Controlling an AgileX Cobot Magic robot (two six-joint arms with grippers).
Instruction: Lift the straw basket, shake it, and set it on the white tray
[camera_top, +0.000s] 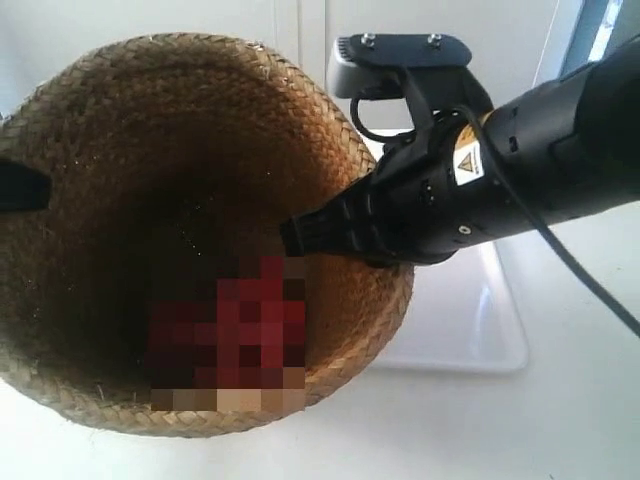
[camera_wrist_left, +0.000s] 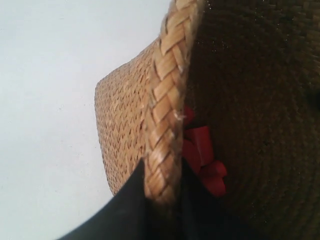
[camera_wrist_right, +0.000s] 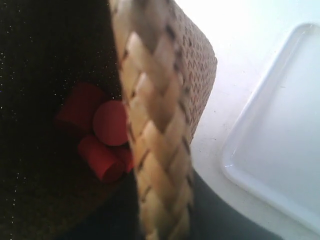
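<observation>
The straw basket (camera_top: 150, 70) fills the left of the exterior view, its dark inside facing the camera, and both grippers hold its braided rim on opposite sides. My left gripper (camera_wrist_left: 162, 187) is shut on the rim (camera_wrist_left: 167, 100), one finger outside and one inside. My right gripper (camera_wrist_right: 165, 210) is shut on the rim (camera_wrist_right: 155, 110) too, and is the arm at the exterior view's right (camera_top: 300, 235). The white tray (camera_top: 470, 320) lies on the table just beyond that side of the basket (camera_wrist_right: 280, 150). Whether the basket's base touches the table I cannot tell.
Several red cylinder-like pieces (camera_wrist_right: 100, 135) lie in the bottom of the basket (camera_wrist_left: 202, 155). The white tabletop (camera_top: 560, 430) runs around the basket and tray. The right arm's black body and cable (camera_top: 540, 170) reach over the tray.
</observation>
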